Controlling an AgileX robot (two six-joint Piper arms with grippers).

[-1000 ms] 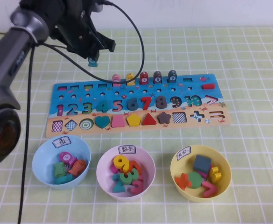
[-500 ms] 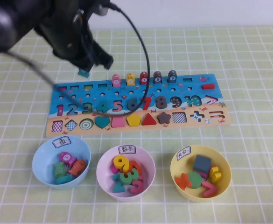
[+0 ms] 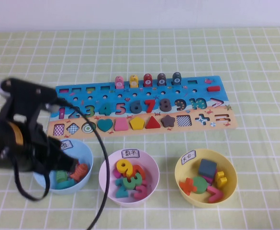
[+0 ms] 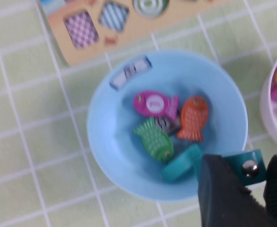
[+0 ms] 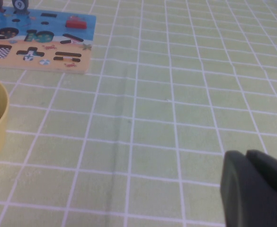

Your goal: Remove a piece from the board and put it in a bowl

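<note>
Green checked cloth [image 3: 254, 52] across the whole table. Left gripper [image 4: 259, 182] low over the blue bowl [image 3: 84, 151], at the bowl's rim on the robot's side, jaws narrowed onto the teal piece [image 4: 245, 165]; pale round mark facing the wrist camera, piece pinched between the dark fingers [image 4: 223, 194]. From above, gripper and piece hidden under the bulky black arm [image 3: 20, 139] covering the bowl's left half.

Directly under the gripper, inside the bowl: a pink fish [image 4: 155, 104], an orange fish [image 4: 193, 118], a green fish [image 4: 155, 140] and a teal block [image 4: 181, 163] lying close together, the teal block nearest the fingers. Label [image 4: 130, 72] on the rim farthest from the gripper.

Beyond the bowl, away from the gripper: the board [image 3: 106, 91], with a row of five pegs [image 3: 148, 79] standing at its far edge. To the gripper's right: pink bowl [image 3: 151, 165] holding numbers, then yellow bowl [image 3: 228, 184] holding shapes and symbols.

Right gripper [image 5: 256, 189] off to the right over bare cloth, well apart from the board, past the yellow bowl; dark fingers pressed together, nothing between them.
</note>
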